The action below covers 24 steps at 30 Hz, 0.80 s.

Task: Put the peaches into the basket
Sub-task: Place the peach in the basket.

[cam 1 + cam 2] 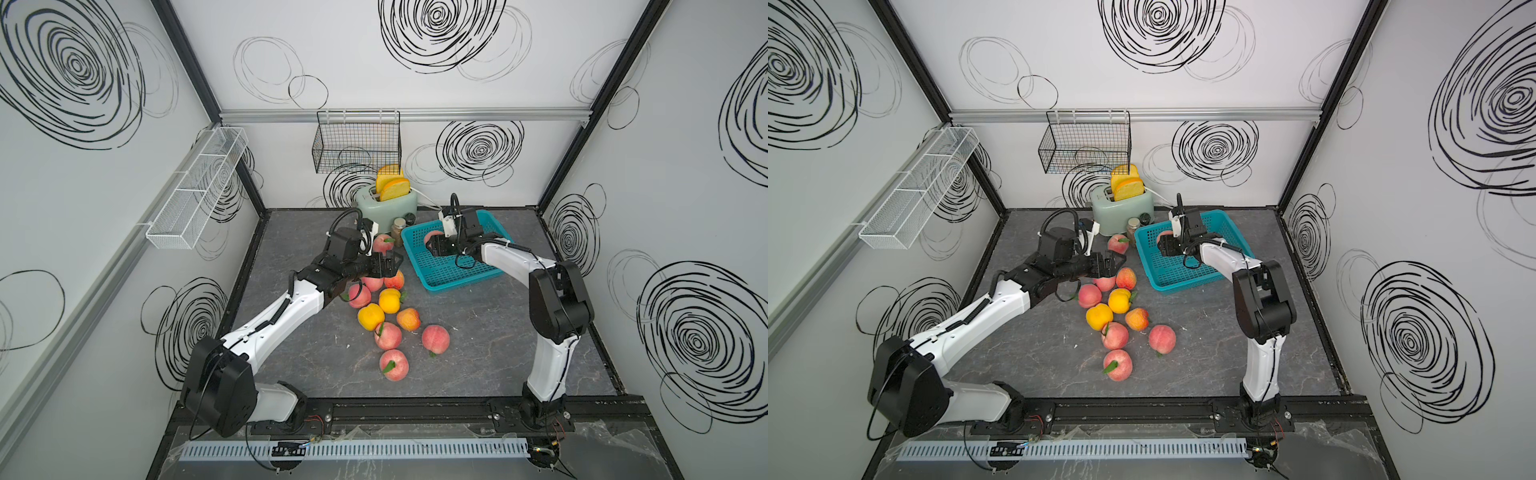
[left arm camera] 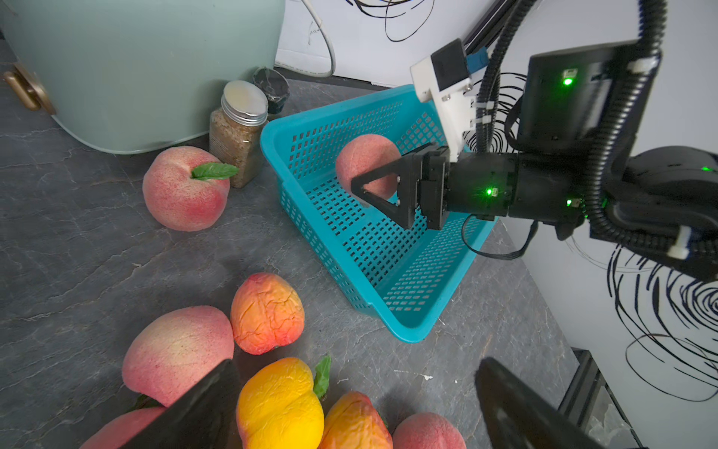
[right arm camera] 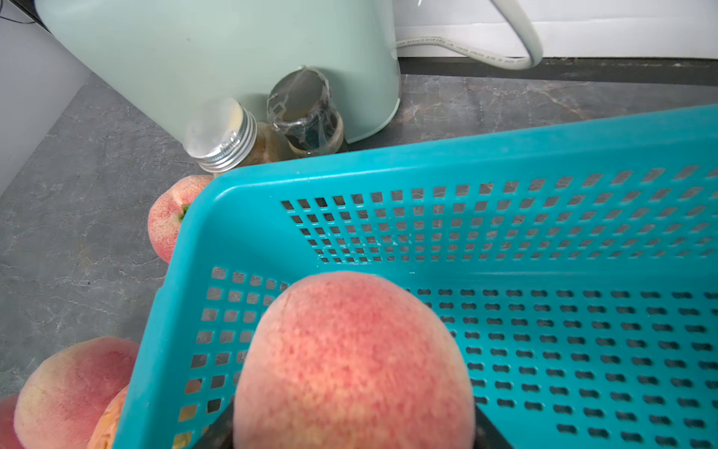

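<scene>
The teal basket (image 1: pixel 465 283) (image 1: pixel 1183 286) stands at the back right of the table. Over its inner left part my right gripper (image 1: pixel 432 246) is shut on a pink peach (image 1: pixel 432 237) (image 2: pixel 365 159) (image 3: pixel 349 361), held just above the basket floor. Several more peaches lie on the table left of the basket, among them a yellow one (image 1: pixel 390 300) (image 2: pixel 279 408), an orange-red one (image 1: pixel 408 319) and a pink one (image 1: pixel 394 365). Another pink peach (image 1: pixel 383 243) (image 2: pixel 182 190) rests by the jars. My left gripper (image 1: pixel 392 264) (image 2: pixel 357 412) hangs open above the far end of that cluster, holding nothing.
A mint toaster (image 1: pixel 388 203) with bread slices stands at the back, with two small jars (image 1: pixel 399 230) between it and the basket. A black wire basket (image 1: pixel 357 145) hangs on the back wall. A white mesh rack (image 1: pixel 195 191) runs along the left wall.
</scene>
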Tool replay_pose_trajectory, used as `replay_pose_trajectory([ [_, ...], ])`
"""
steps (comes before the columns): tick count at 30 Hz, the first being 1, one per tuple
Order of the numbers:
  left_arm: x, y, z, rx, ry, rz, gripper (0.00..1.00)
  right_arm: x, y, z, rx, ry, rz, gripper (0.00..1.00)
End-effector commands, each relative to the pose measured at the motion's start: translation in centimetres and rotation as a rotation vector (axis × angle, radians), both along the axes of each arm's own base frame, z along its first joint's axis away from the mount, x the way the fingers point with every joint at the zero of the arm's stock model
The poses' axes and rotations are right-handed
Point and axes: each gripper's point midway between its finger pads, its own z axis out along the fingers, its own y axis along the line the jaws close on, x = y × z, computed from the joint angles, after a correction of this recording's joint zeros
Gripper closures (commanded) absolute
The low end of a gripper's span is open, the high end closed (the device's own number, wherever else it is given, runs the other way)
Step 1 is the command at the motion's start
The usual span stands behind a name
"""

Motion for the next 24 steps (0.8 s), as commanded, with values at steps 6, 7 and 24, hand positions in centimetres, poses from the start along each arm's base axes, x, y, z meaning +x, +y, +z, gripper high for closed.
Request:
replay_pose_trajectory([
  [6,1.6,-0.1,1.0,-0.024,-0.054,0.001,0.02,1.8,1.1,-0.6,0.031,-0.012,0.016,0.39],
  [7,1.7,-0.2,0.8,-0.024,-0.052,0.001,0.02,1.8,1.2,-0.8,0.031,-0.006,0.016,0.39],
  [24,2.6,-1.7,-0.1,-0.048,-0.015,-0.015,0.02,2.2,2.7,-4.3,0.040,0.052,0.044,0.39],
])
